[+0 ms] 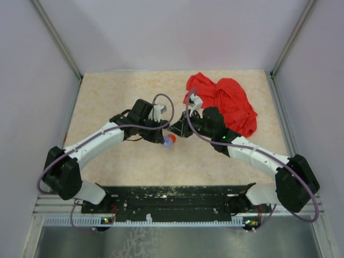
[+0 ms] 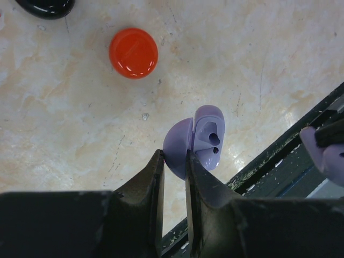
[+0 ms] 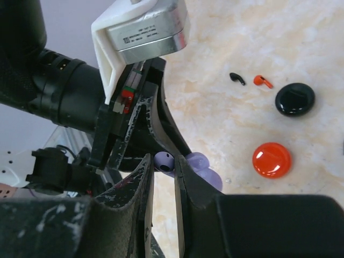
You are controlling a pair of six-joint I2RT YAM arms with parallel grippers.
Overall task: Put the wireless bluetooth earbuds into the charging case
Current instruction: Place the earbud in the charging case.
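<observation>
The lavender case [image 2: 199, 142] sits low and centre in the left wrist view, hinged open, its inner face showing two dark sockets; the left gripper [image 2: 173, 158] is clamped on its rounded shell, one finger on each side; whether the case is lifted off the table [image 2: 242, 64] I cannot tell. At lower centre of the right wrist view, the right gripper [image 3: 164, 164] is closed on a small lavender earbud [image 3: 164, 159], whose rounded tip with its dark hole pokes up between the fingers, just beside the case and perhaps touching it. In the top view the two grippers meet at mid-frame. At the upper right of the right wrist view a black earbud [image 3: 237, 78] and an orange earbud [image 3: 262, 81] lie near each other on the table, just left of a black puck [image 3: 295, 99]; a red disc [image 3: 271, 159] lies below the puck. A red cloth [image 1: 228, 105] is heaped at the upper right of the top view. The step in hand looks like seating the lavender earbud in its socket. The next move calls for turning the bud to line up with a socket while the left hold keeps steady, pressing it home, and parting the right fingers only once it sits. The loose buds and the puck look not yet dealt with.
</observation>
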